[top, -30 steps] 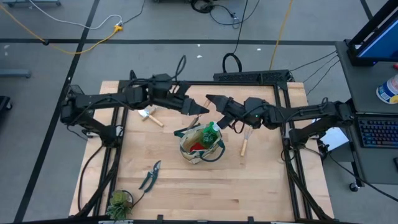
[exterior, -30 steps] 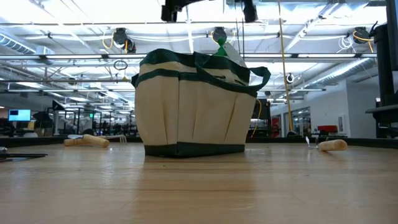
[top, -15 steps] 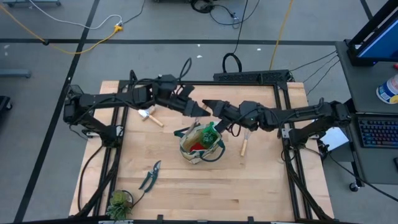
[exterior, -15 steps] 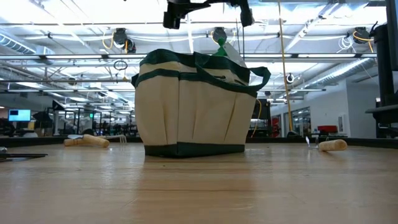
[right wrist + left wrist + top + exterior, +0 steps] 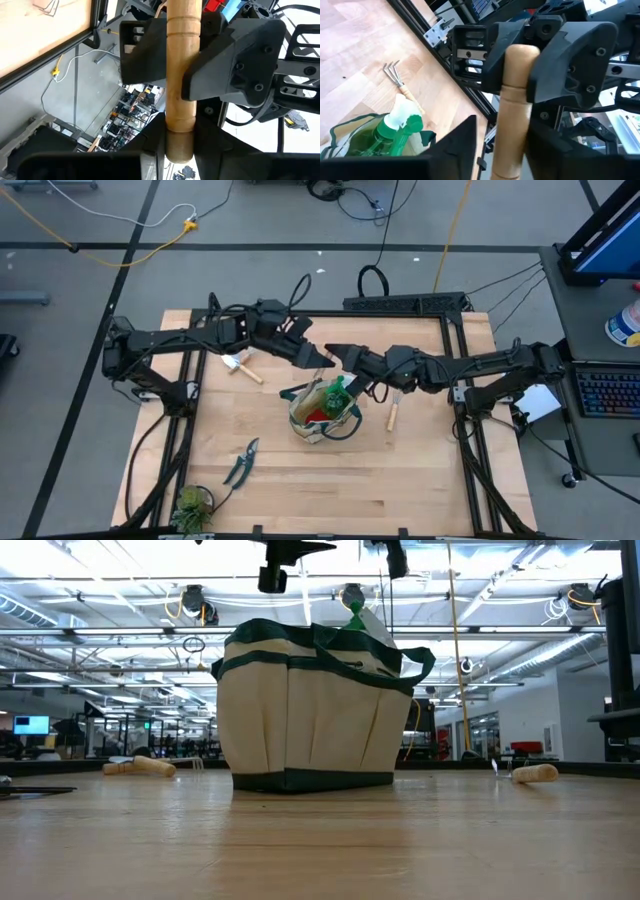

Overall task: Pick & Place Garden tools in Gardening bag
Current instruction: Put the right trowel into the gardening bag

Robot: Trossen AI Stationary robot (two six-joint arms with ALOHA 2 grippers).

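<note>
The pruning shears [image 5: 241, 464] lie near the table's [image 5: 420, 480] front-left corner. The gardening bag [image 5: 322, 410] sits mid-table. Above its back rim, the left gripper [image 5: 324, 358] is closing around one wooden handle [image 5: 514, 107] that the right gripper holds.

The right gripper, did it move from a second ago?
Yes. In the high view the right gripper has shifted slightly down the picture and now sits above the bag's far rim.

You have 1 overhead view looking straight down, 1 table-level view facing the gardening bag [image 5: 312, 705] closely, and 2 wrist views sharing 1 wooden handle [image 5: 516, 105] close-up.
</note>
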